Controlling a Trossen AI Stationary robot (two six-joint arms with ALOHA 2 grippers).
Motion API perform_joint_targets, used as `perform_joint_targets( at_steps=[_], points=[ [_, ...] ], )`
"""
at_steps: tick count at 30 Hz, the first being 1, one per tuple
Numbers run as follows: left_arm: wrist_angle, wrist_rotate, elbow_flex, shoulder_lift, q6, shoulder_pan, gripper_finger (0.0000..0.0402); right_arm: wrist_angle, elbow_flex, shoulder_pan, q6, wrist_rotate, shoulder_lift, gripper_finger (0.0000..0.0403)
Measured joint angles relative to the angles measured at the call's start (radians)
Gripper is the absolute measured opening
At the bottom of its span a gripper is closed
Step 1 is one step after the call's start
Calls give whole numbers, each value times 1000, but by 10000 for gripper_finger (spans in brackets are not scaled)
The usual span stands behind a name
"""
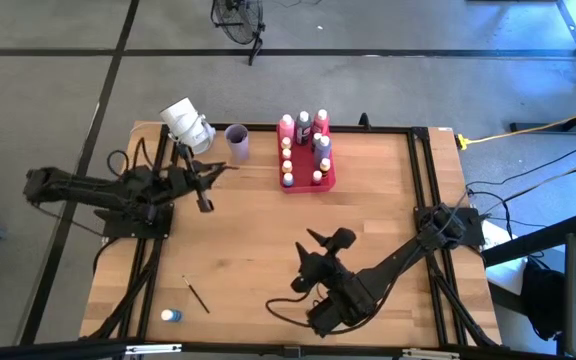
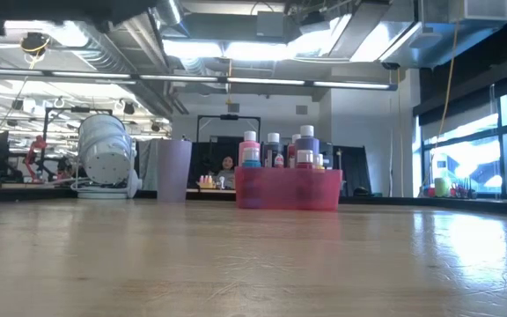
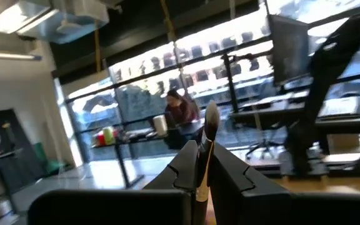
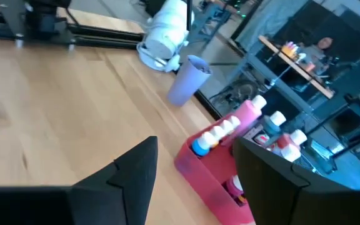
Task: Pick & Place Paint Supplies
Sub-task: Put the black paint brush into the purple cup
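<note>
Pink-red rectangular plastic tray (image 1: 329, 182): already stocked with most light-capped paint bottles (image 1: 304, 124). Outstanding, well away from it at the counter's (image 1: 268, 230) near-left corner: one blue bottle (image 1: 171, 315) and one thin dark paintbrush (image 1: 197, 294). Left end effector (image 1: 208, 176), left of the tray by the lilac cup (image 1: 237, 142), is clamped on a pale-tipped brush (image 3: 206, 140); right end effector (image 1: 313, 238), nearer than the tray, gapes empty.

The surface (image 1: 268, 240) is pale wood with a smooth, slightly shiny top. The tray (image 2: 289, 189) looks like see-through red plastic. The cup (image 4: 187, 80) is smooth, matt plastic. Both tools (image 4: 192, 181) (image 3: 199, 172) are dark, matt plastic.
</note>
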Motion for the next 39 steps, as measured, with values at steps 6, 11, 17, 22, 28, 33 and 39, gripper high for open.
perform_joint_targets(
  at_steps=[6,11,17,22,28,33,39],
  points=[
    [-120,36,0,47,-174,336,16,-32,-85,24,141,64,0,213],
    [-42,288,0,137,-356,576,16,-31,-139,27,184,71,0,213],
    [91,332,0,300,-411,709,16,-30,-169,14,225,71,0,213],
    [151,321,29,426,-408,751,16,-30,-177,7,230,70,0,213],
    [130,314,111,590,-365,754,16,-26,-177,5,232,64,0,213],
    [145,261,123,680,-365,754,18,-21,-178,5,234,29,1,213],
    [140,242,123,705,-366,754,19,-20,-178,7,234,7,1,213]
  ],
)
